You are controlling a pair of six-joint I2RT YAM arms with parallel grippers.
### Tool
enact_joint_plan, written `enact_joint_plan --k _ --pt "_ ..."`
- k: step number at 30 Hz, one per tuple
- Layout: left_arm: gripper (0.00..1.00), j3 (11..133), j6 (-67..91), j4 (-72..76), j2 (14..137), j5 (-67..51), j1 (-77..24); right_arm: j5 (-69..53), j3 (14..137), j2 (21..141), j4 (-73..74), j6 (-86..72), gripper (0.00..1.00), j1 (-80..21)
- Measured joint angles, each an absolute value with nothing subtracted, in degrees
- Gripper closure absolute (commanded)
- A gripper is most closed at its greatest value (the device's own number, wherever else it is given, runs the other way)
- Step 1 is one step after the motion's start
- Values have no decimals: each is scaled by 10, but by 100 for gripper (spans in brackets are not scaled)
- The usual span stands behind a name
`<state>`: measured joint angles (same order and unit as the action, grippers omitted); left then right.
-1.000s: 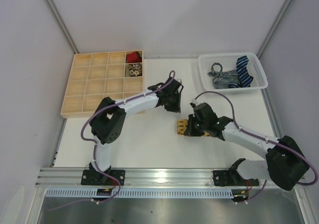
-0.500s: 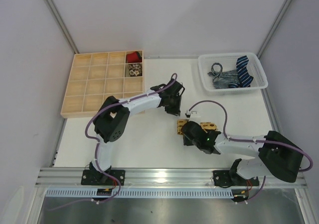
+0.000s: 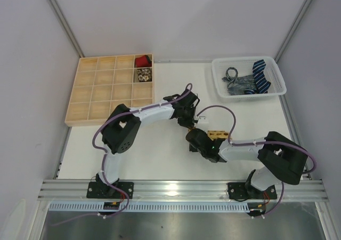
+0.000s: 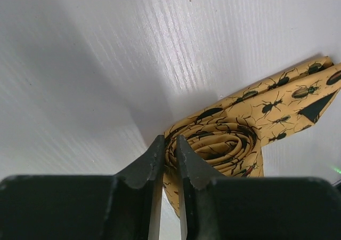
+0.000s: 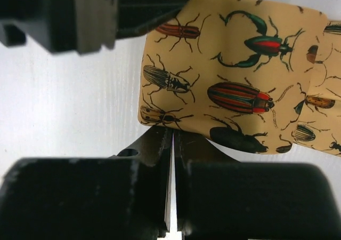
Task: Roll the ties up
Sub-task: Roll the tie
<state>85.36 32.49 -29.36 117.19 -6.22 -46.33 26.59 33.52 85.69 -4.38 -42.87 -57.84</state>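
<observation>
A mustard-yellow tie (image 4: pixel 224 138) printed with beetles lies partly rolled on the white table, mid-table in the top view (image 3: pixel 217 135). My left gripper (image 4: pixel 169 144) has its jaws nearly together, pinching the outer layer at the roll's left edge; from above it sits just behind the tie (image 3: pixel 191 121). My right gripper (image 5: pixel 172 136) is shut, its tips against the near edge of the rolled part of the tie (image 5: pixel 234 69); whether any fabric is pinched is not visible. From above, the right gripper (image 3: pixel 198 136) covers most of the roll.
A white basket (image 3: pixel 218 68) at the back right holds a navy striped tie (image 3: pixel 261 72) and a grey patterned tie (image 3: pixel 237 84). A wooden compartment box (image 3: pixel 96 90) at the back left holds a rolled red tie (image 3: pixel 141 62) and a pale patterned one (image 3: pixel 143 75).
The right gripper has turned and come down, its forearm dropping low over the table. The left gripper came forward to the roll and narrowed its jaws onto the fabric.
</observation>
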Motion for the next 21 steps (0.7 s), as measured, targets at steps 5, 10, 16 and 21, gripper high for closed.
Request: enact_joint_plan --k 5,10,16,21 --pt "74 843 325 -285 1172 -57 -465 258 336 853 -37 -429 100 -577" --pt "51 849 319 -307 1172 -37 -458 240 320 788 4 -424 100 -582" --pt "40 870 307 -336 1156 4 -423 224 283 588 93 -408 100 -580" --pt "22 850 299 -331 1100 18 -398 146 317 538 140 -364 100 -467"
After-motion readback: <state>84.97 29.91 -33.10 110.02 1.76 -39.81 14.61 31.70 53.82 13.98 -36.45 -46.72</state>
